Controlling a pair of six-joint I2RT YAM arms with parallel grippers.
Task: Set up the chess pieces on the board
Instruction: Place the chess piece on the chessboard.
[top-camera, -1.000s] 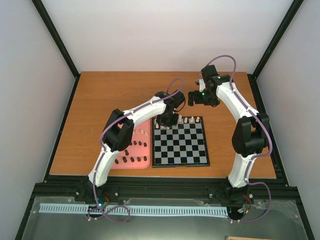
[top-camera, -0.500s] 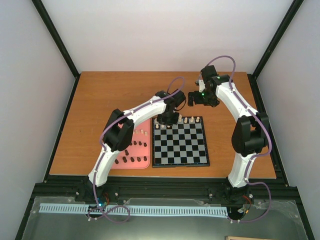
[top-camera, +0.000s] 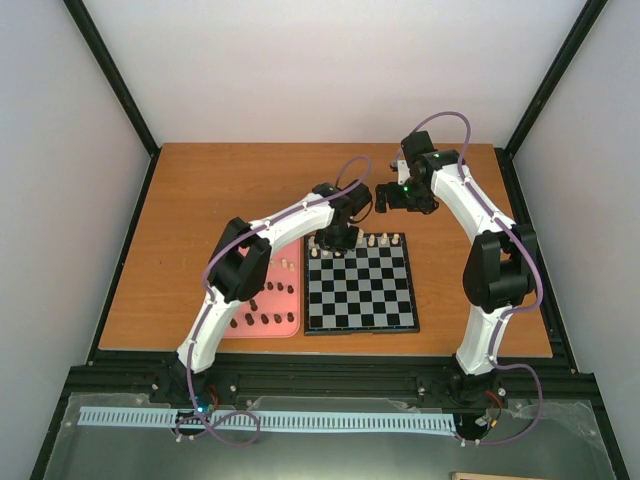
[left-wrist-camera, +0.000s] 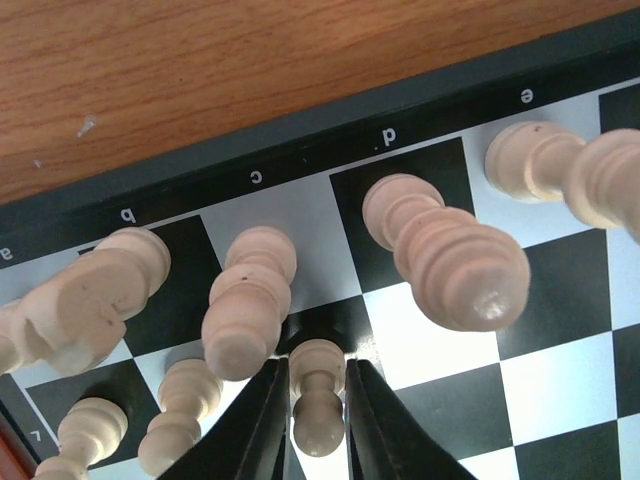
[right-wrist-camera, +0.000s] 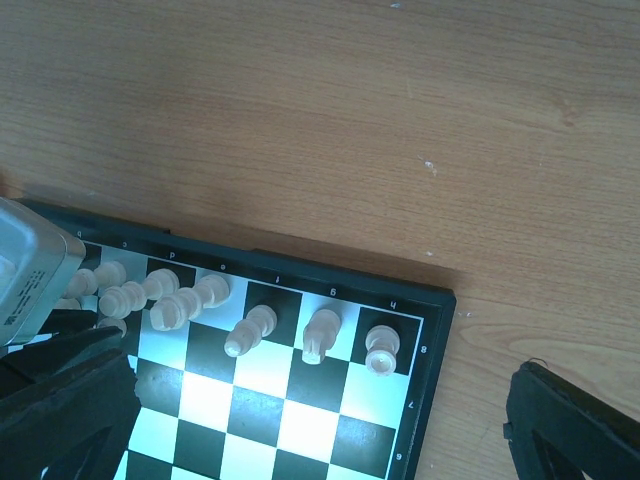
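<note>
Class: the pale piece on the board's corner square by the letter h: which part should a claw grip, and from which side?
Probably grip the pale piece at its narrow stem, from above. It stands upright, with a gap to its neighbour and only the board's rim beyond.

Black-and-grey checkered board (top-camera: 362, 295) flat by table (top-camera: 200, 220) near edge; cream pieces (top-camera: 385, 240) upright along board's far edge, dark brown pieces (top-camera: 264, 319) left of board

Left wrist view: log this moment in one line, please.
left gripper: fingers flank cream pawn standing on board, grip unclear | right gripper: open, empty
</note>
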